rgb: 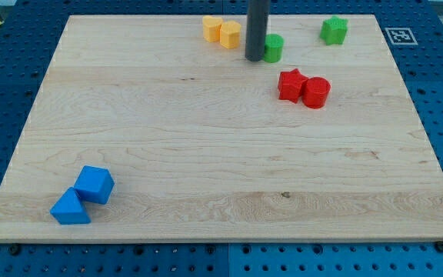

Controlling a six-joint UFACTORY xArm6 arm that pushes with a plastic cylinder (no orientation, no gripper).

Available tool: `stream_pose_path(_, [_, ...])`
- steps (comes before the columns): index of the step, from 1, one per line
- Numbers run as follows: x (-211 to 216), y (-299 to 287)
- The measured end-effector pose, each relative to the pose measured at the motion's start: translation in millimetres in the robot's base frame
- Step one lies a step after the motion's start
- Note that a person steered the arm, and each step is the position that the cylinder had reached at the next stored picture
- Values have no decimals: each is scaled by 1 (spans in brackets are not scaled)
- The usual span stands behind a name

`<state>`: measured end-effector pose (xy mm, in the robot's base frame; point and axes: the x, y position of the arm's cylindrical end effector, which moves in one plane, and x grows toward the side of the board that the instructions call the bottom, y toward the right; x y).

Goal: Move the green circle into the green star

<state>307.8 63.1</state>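
Observation:
The green circle is a short green cylinder near the view's top, right of centre. My tip stands against its left side, touching or nearly touching it; the dark rod hides part of its left edge. The green star lies farther to the view's right and slightly higher, about two blocks' width of bare wood away from the circle.
Two yellow blocks sit just left of the rod. A red star and a red cylinder touch each other below the green circle. Two blue blocks lie at the bottom left. The wooden board rests on a blue table.

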Motion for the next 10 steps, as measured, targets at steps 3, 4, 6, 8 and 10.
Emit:
stream_pose_path(3, [0, 66])
stream_pose_path(4, [0, 46])
stream_pose_path(6, [-19, 53])
stream_pose_path(8, [-24, 91])
stream_pose_path(10, [-32, 109])
